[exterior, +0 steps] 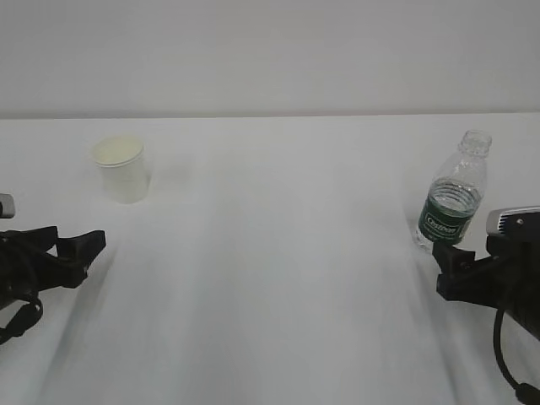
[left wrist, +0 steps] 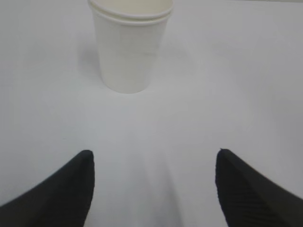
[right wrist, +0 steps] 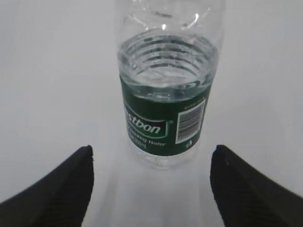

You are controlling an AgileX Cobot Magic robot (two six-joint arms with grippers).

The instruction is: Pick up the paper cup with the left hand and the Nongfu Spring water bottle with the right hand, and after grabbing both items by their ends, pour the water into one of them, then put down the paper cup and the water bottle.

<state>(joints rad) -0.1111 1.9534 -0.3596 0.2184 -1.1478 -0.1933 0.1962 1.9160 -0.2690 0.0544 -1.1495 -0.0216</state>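
At the bottom of my left wrist view I see the left hand (left wrist: pixel 154 182) with its two black fingertips (left wrist: pixel 66 189) spread wide, nothing between them. Above them, in the upper middle of that frame, the paper cup (left wrist: pixel 130 47) stands upright on the white table (left wrist: pixel 246 94), apart from the fingers. In my right wrist view the right hand (right wrist: pixel 151 182) is likewise spread, its tips low at both edges, holding nothing. Just beyond them, centre frame, the water bottle (right wrist: pixel 165 109) stands upright, green label facing me, the water (right wrist: pixel 165 61) reaching just above the label. In the exterior view both hands sit at the lower left and lower right edges; the cup is upper left, the bottle at right, well apart.
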